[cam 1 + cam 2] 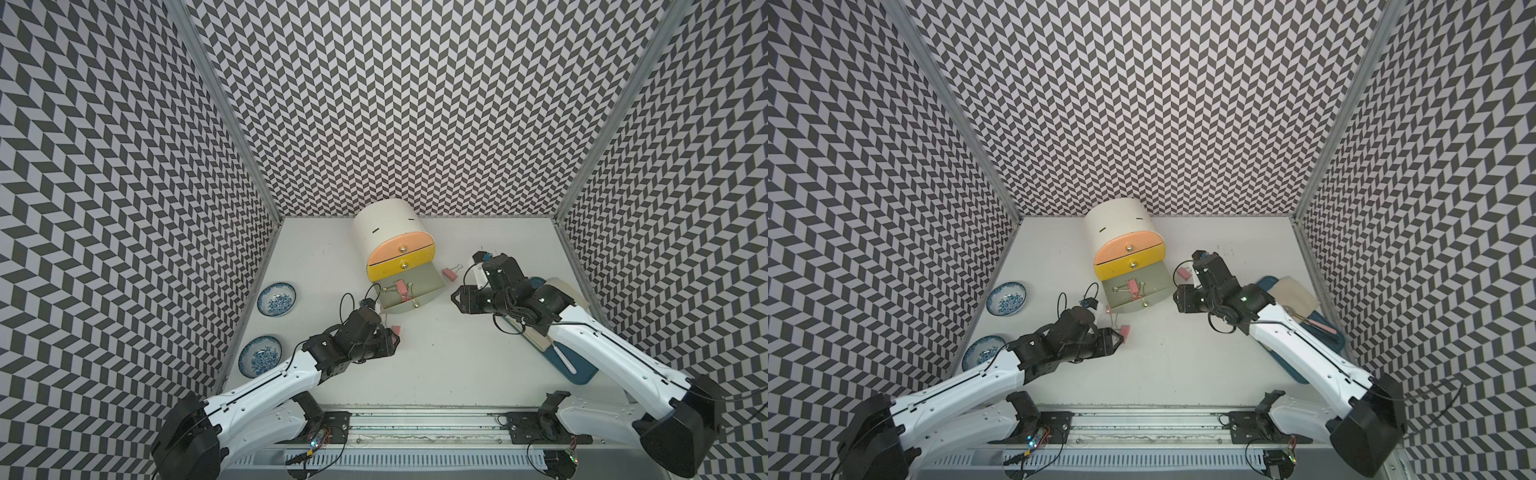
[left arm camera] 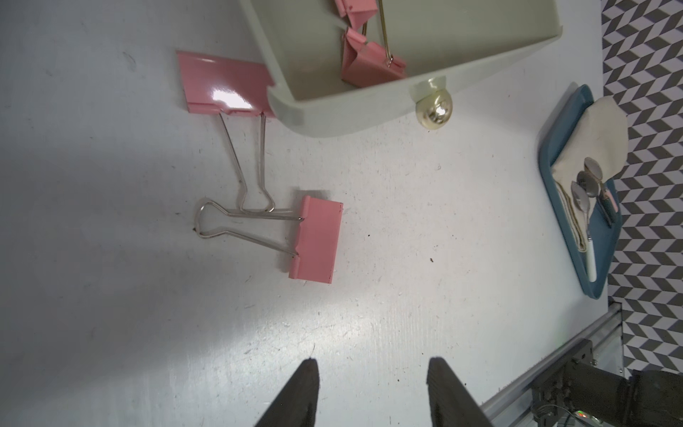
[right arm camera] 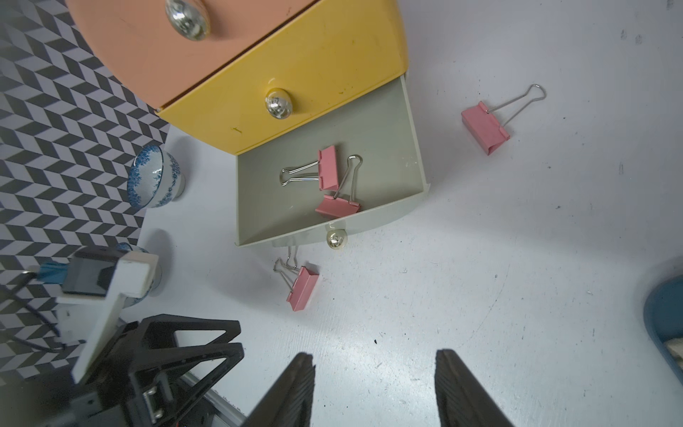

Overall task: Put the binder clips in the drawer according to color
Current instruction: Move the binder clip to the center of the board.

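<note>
White tabletop [image 1: 436, 365] inside chevron walls [image 1: 374, 104]. The step in hand looks like a pickup by the left gripper [image 2: 373, 366], which hangs over bare table short of the near clip [image 2: 316, 239]. That pink clip lies flat. Its wire loops cross those of a second clip [image 2: 225, 83], whose body is tucked against the corner of the open drawer [image 2: 332, 118]. Best to move forward, straddle the pink body across its narrow width, and lift slowly. I cannot tell whether the wires are hooked together, and a fast pull might drag the second clip along. Then carry it over the front wall and drop it beside the two clips inside [image 3: 328, 168].

Left gripper: jaws spread partway, nothing between them, touching nothing. Right gripper [image 3: 375, 358], farther in: likewise spread and empty, over bare table before the drawer. A side clip [image 3: 485, 127] lies beyond it, well apart, beside the drawer's wall.
</note>
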`<control>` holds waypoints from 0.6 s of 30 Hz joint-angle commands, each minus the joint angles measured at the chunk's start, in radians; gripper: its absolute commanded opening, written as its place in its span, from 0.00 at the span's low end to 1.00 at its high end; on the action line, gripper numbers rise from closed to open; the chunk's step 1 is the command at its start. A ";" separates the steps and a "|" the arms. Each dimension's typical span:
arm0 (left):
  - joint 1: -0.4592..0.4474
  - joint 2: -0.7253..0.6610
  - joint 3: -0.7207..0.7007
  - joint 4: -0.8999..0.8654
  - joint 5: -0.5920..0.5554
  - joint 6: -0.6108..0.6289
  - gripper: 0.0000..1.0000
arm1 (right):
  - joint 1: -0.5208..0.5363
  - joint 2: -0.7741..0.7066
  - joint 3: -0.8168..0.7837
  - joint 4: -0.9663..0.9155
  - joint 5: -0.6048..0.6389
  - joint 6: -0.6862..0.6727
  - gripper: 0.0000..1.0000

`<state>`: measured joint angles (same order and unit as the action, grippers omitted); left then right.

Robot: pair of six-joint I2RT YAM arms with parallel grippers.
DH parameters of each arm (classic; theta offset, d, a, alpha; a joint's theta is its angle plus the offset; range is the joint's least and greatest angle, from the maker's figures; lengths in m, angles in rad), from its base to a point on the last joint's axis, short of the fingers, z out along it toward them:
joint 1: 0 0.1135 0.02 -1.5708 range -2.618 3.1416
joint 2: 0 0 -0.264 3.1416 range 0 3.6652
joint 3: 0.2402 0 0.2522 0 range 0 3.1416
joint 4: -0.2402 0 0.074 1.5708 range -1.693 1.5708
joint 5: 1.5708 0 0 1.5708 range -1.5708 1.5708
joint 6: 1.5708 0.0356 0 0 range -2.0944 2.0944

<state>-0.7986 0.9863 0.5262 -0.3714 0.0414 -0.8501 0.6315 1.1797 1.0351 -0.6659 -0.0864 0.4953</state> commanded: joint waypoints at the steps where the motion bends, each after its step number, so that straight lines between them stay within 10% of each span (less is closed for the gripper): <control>1: -0.013 0.015 -0.024 0.081 -0.078 0.019 0.52 | -0.006 -0.059 -0.019 0.035 0.014 0.024 0.56; 18: -0.014 -0.090 -0.032 0.001 -0.136 -0.035 0.53 | 0.120 -0.137 -0.240 0.225 -0.179 0.137 0.54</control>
<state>-0.8055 0.9619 0.4911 -0.2947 -0.0696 -0.8421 0.7010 1.0550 0.8185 -0.5716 -0.2264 0.5713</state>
